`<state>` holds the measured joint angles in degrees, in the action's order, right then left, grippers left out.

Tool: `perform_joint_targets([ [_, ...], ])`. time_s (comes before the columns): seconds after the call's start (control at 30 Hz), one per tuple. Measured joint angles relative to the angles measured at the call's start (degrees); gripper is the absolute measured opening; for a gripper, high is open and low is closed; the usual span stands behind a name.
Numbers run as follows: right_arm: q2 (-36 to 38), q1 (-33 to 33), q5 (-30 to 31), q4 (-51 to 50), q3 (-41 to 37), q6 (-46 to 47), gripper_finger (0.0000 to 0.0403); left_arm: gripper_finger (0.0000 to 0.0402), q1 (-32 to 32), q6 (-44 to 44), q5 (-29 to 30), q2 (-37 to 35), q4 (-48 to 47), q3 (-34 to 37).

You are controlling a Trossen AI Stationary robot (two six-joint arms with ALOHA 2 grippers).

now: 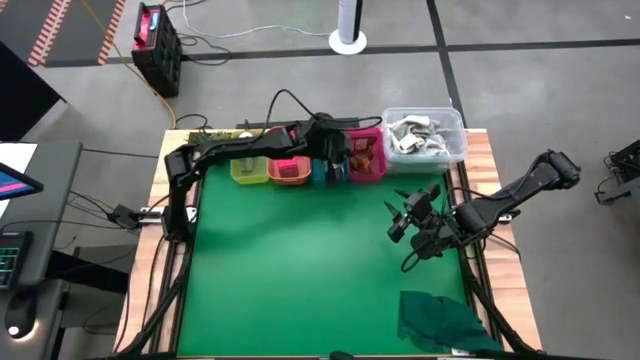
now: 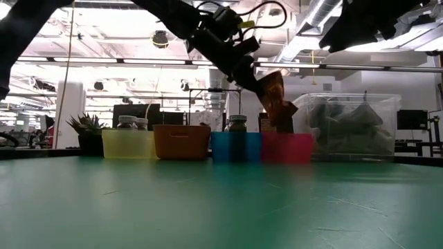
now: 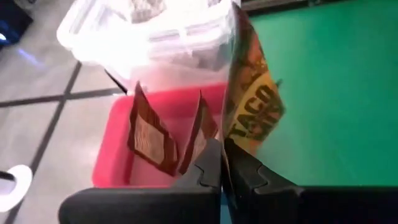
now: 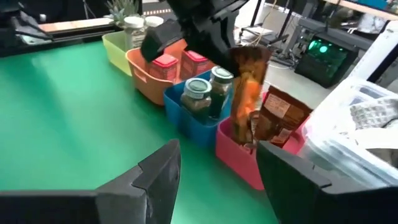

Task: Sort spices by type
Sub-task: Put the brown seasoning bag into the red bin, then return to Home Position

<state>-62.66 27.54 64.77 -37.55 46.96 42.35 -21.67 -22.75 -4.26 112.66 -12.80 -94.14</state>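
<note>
A brown sachet printed "TACO" hangs from my shut left gripper over the pink tray at the table's far edge. In the low view the sachet slants down from the left gripper. Two more brown sachets stand inside the pink tray. Green-lidded jars stand in the blue tray, pink-red cubes in the orange tray, white-capped jars in the yellow one. My right gripper waits open above the green mat, right of centre. My left gripper pinches the sachet's upper end between its two fingers, coming slantwise from above and the table's left. The sachet hangs tilted below the fingers. Its lower end dips into the pink tray; whether it rests there I cannot tell.
The four trays stand in a row along the far edge: yellow, orange, blue, pink. A clear open bin sits right of them. A dark green cloth lies at the near right corner.
</note>
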Motion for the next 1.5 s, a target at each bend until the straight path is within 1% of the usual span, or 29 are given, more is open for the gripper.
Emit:
perform_joint_targets([
  [0.1, 0.65, -0.46, 0.02, 0.21, 0.00, -0.99, 0.0240, 0.0000, -0.48, -0.90, -0.03, 1.28, 1.24, 0.01],
  [0.17, 1.05, -0.85, 0.02, 0.73, 0.00, -1.79, 0.0240, 0.0000, -0.91, -1.07, -0.01, 1.90, 0.44, 0.16],
  [0.3, 1.35, -1.08, 0.02, 1.01, 0.00, -2.32, 0.0240, 0.0000, -1.21, -0.70, 0.08, 4.11, 2.66, 0.07],
  [0.4, 1.32, -1.03, 0.02, 1.27, 0.00, -2.37, 0.0240, 0.0000, -1.22, -0.37, 1.28, 5.55, 3.75, 0.08],
  [0.57, 1.32, -0.46, -0.02, 1.63, 0.00, -2.53, 0.0240, 0.0004, -1.05, -1.13, 3.09, 5.56, 3.37, 0.13],
  [0.73, 1.32, -0.43, -0.04, 2.48, 0.00, -3.72, 0.0240, 0.0025, -0.97, -0.02, 3.25, 5.53, 3.10, 0.12],
  [1.0, 1.32, -0.23, -0.12, 2.44, 0.00, -3.85, 0.0240, 0.0079, 0.50, -0.58, 3.18, 5.39, 2.72, 0.12],
  [1.1, 1.30, -0.24, -0.15, 2.34, 0.00, -3.85, 0.0240, 0.0098, 1.01, -1.25, 3.40, 4.21, 2.03, 0.14],
  [1.23, 1.30, -0.02, -0.22, 1.97, 0.00, -3.83, 0.0240, 0.0113, 2.45, -2.79, 2.80, 0.13, 0.89, 0.14],
  [1.37, 1.30, 1.75, -0.19, 0.57, 0.00, -3.83, 0.0240, 0.0111, 4.97, -4.54, 1.56, -5.02, -0.89, 0.83],
  [1.43, 1.30, 2.97, 0.68, -1.46, -0.23, -2.78, 0.0240, 0.0105, 6.57, -4.47, -0.03, -8.18, 0.64, 3.01],
  [1.5, 1.60, 4.26, 3.26, -3.11, -1.76, -0.28, 0.0240, 0.0097, 8.27, -3.95, -1.67, -11.43, 4.32, 6.52],
])
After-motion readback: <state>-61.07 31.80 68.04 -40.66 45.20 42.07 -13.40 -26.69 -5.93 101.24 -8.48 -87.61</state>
